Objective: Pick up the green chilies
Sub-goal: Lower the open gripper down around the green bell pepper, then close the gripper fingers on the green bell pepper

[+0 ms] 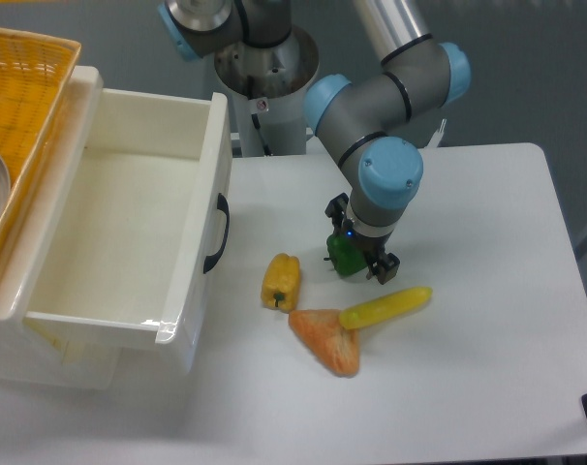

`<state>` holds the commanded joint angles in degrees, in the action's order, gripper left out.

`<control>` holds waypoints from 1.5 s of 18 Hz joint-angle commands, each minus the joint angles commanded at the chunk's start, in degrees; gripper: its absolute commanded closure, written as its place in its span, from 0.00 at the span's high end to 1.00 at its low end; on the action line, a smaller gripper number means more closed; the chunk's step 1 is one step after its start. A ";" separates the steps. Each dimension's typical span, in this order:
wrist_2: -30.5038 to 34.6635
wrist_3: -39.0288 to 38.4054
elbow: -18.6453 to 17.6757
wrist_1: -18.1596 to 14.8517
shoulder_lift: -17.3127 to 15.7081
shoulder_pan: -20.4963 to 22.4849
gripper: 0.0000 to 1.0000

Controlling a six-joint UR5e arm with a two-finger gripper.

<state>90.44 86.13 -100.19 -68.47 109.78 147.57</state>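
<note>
Looking down at the surface (487, 291), I see the tool (359, 260) lowered over the green chilies (345, 256), which sit between the yellow pepper (281, 281) and the long yellow chili (386, 306). Its fingers flank the piece; I cannot tell whether they have closed. I would confirm a centred, firm squeeze before lifting straight up, keeping clear of the orange wedge (327, 339).

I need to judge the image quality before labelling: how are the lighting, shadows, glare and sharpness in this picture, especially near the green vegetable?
Fixed camera view: lighting is even and soft, with faint shadows under the yellow bell pepper and the long yellow-green chili; a small glare spot on the open drawer's front rim; the green chilies are dark and mostly hidden by the gripper; the whole picture is slightly soft.
</note>
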 joint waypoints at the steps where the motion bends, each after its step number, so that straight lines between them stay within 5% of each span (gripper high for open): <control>1: 0.09 0.09 -0.52 0.09 0.00 0.00 1.00; 14: 1.32 1.41 -4.57 1.75 -0.35 0.53 1.00; 18: 1.32 1.41 -7.03 6.06 -0.35 0.53 1.00; 27: 1.41 0.88 -7.03 6.33 -0.18 0.44 1.00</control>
<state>91.84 87.01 -107.23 -62.14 109.60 148.01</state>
